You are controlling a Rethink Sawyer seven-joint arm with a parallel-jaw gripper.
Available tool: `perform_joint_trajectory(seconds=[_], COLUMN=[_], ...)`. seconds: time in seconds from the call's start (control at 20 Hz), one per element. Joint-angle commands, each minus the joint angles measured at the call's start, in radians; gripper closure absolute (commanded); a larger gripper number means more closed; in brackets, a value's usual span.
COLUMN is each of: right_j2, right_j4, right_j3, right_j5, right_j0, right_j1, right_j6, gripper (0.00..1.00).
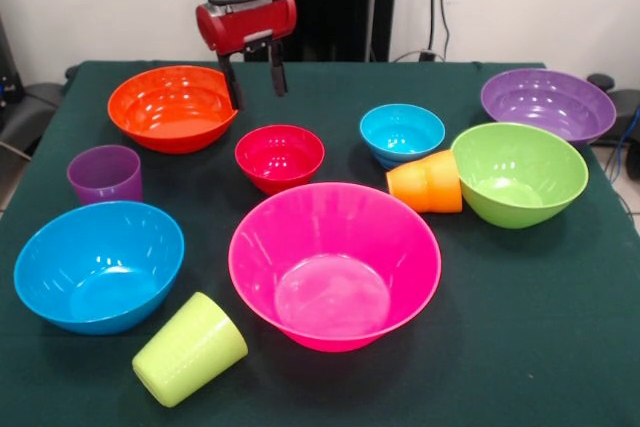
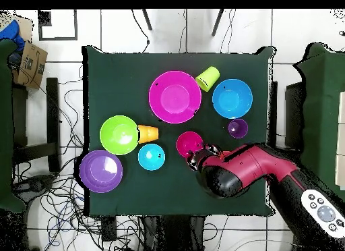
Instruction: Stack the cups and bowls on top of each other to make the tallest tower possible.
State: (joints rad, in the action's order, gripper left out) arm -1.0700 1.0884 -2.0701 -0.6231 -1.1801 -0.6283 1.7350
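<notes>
My gripper (image 1: 254, 78) is open and empty, hanging above the cloth between the large orange bowl (image 1: 172, 107) and the small red bowl (image 1: 279, 157). The big pink bowl (image 1: 334, 265) stands in front, the blue bowl (image 1: 98, 265) to its left. The lime green bowl (image 1: 518, 174), the purple bowl (image 1: 547, 105) and the small light blue bowl (image 1: 402, 134) stand on the right. The purple cup (image 1: 104, 174) is upright. The orange cup (image 1: 426, 183) and the lime green cup (image 1: 190, 349) lie on their sides. Nothing is stacked. In the overhead view my arm (image 2: 236, 171) hides the orange bowl.
The dark green cloth (image 1: 520, 327) covers the whole table. In the overhead view, cables (image 2: 64, 127) lie on the floor beside the table and a cardboard box (image 2: 30, 65) sits at the left.
</notes>
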Motion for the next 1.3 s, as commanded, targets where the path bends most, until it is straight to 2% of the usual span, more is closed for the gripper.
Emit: perform_joint_trajectory(seconds=[0.05, 0.2, 0.85, 1.3], right_j2=[0.024, 0.025, 0.002, -0.011], right_j4=[0.065, 0.064, 0.024, -0.012], right_j3=[0.066, 0.061, 0.007, -0.010], right_j5=[-0.005, -0.001, -0.026, -0.034], right_j0=[0.010, 0.008, 0.021, 0.023], right_j1=[0.036, 0.031, -0.104, -0.149], right_j6=[-0.394, -0.384, -0.339, -0.345], gripper=[0.00, 0.00, 0.00, 0.00])
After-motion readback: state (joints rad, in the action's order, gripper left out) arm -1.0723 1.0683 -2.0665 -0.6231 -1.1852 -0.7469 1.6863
